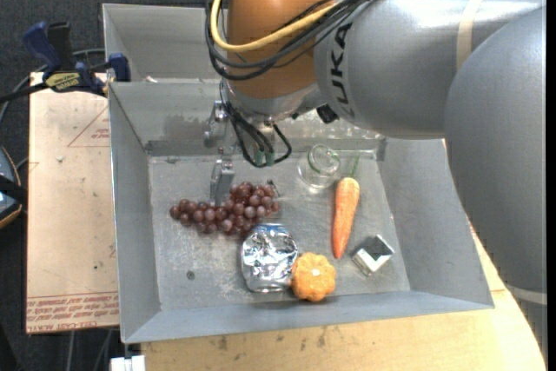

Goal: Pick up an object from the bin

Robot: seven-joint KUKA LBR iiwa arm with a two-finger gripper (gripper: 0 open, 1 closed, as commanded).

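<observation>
1. Under the gripper [222, 183], a grey metal bin [130, 213] with sloping walls holds a few loose things on its floor.
2. The grey arm with its orange wrist cover comes in from the view's right. The gripper hangs low at the bin's far side; whether it is apart or together cannot be told.
3. A bunch of dark red grapes [230, 208] lies right at the gripper's tip, seemingly touching it, and nearest of all.
4. A crumpled ball of silver foil [268, 256] lies nearer the front wall than the gripper, just past the grapes.
5. A long orange carrot [345, 213] lies well to the gripper's right in the view.
6. A clear, round plastic cup [319, 167] sits between the gripper and the carrot's top.
7. A small, ribbed orange pumpkin [314, 276] touches the foil's right side.
8. A small black-and-white block [373, 255] lies farthest from the gripper, by the carrot's tip.
</observation>
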